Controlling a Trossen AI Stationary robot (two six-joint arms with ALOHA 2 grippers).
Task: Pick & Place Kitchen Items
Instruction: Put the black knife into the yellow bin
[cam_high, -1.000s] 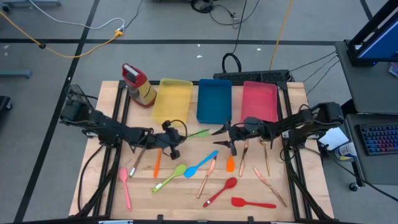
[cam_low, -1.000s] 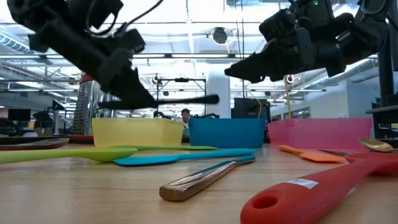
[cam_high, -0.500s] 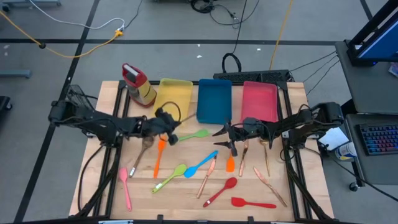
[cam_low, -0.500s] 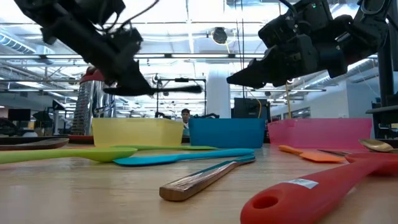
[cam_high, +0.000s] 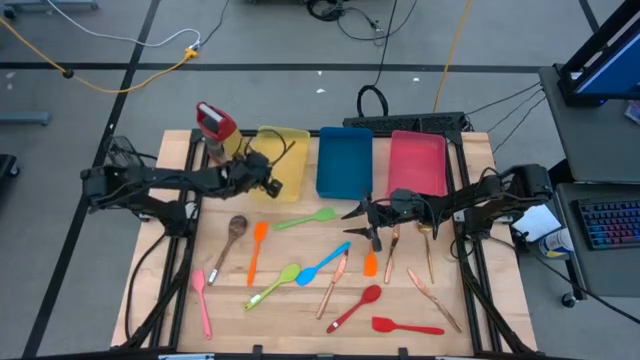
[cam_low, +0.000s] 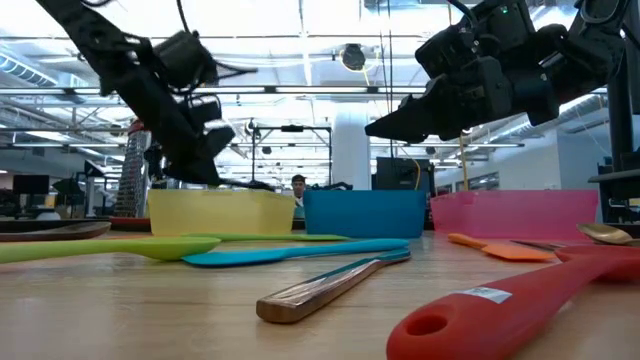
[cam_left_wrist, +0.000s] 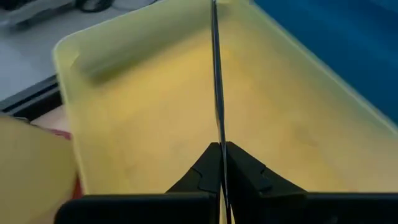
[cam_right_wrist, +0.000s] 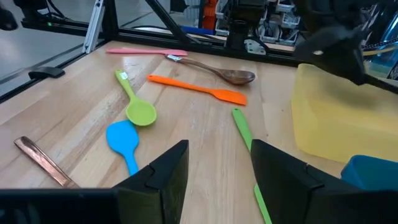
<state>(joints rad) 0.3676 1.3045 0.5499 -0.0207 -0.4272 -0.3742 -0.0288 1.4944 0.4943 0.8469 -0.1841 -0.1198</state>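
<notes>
Kitchen items lie scattered over the wooden table in the high view: orange, green, blue, red and pink plastic spoons and spatulas, a wooden spoon, copper-toned metal ones. The left gripper hangs over the yellow tray; the right gripper hovers near the table's middle, jaws apart. In the low view a dark thin utensil pokes out at the yellow tray's rim. The left wrist view shows jaws clamped on that slim dark rod above the tray floor.
</notes>
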